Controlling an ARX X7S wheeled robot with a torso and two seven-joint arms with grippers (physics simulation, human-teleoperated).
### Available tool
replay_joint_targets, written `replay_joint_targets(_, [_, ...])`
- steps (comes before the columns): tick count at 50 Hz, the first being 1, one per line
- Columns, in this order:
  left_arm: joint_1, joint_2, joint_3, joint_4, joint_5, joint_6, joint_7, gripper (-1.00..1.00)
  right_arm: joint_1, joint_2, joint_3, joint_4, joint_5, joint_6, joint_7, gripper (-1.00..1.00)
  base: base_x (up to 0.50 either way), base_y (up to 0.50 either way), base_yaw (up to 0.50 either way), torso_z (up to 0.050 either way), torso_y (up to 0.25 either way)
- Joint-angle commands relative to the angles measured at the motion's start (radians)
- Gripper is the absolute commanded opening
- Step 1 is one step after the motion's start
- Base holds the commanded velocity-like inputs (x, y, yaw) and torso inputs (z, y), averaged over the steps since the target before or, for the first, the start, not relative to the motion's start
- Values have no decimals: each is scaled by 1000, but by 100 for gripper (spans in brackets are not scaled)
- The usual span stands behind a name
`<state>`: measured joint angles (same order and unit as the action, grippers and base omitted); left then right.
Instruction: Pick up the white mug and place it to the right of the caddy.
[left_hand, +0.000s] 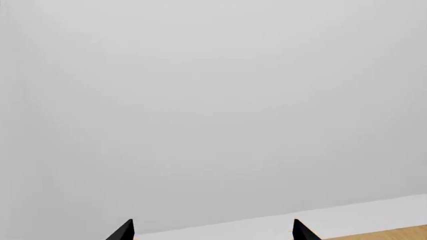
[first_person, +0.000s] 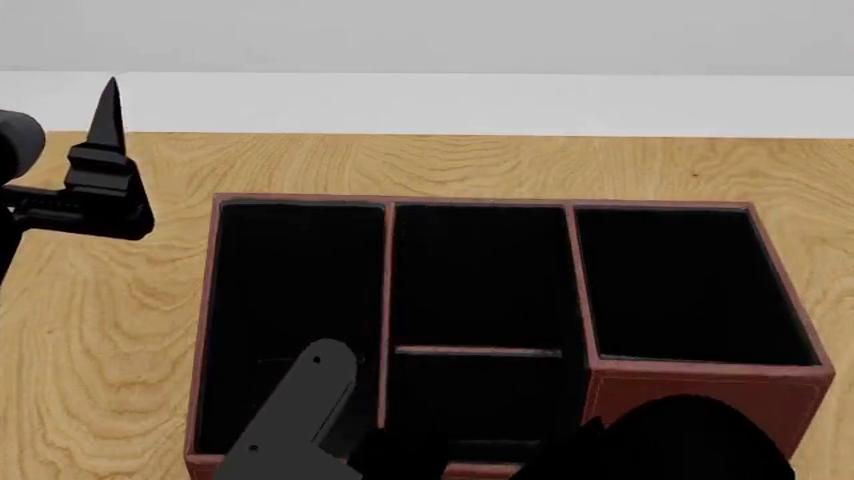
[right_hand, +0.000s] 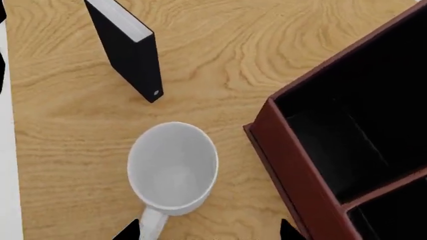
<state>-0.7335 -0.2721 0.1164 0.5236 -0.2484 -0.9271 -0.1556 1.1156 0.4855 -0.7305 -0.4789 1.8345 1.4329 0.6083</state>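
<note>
The white mug (right_hand: 172, 167) stands upright on the wooden table, seen from above in the right wrist view, with its handle (right_hand: 152, 225) pointing toward the gripper. My right gripper (right_hand: 209, 234) is open above the mug, and the handle lies between its fingertips, close to one of them. The reddish-brown caddy (right_hand: 293, 165) stands just beside the mug. In the head view the caddy (first_person: 694, 395) fills the middle and the mug is out of view. My left gripper (first_person: 104, 130) hangs above the table at the far left, and the left wrist view shows it (left_hand: 213, 235) open and empty.
A small black book (right_hand: 130, 50) with white pages stands on the table a little beyond the mug. My right arm (first_person: 300, 410) reaches across the caddy's near edge. A white wall (first_person: 427, 100) runs along the back of the wooden table (first_person: 107, 330).
</note>
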Motion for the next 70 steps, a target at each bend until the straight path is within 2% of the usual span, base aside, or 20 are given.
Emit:
replay_joint_targets(1, [6,-5,-7,11,-8,0,-2,100,-22,-31,-50,0,4,-15,2,100,0,0,0,0,0])
replay_joint_targets(43, [18,-18,-9,12,-30,15,-5,100,-117,-94,-178,148,-286,-47,-292,100,0,0,0,0,0])
replay_joint_targets(70, [25,-25,-16,18,-48,22,-7,100,-164,-112,-265,185,-356,-80,-340,100,0,0,0,0,0])
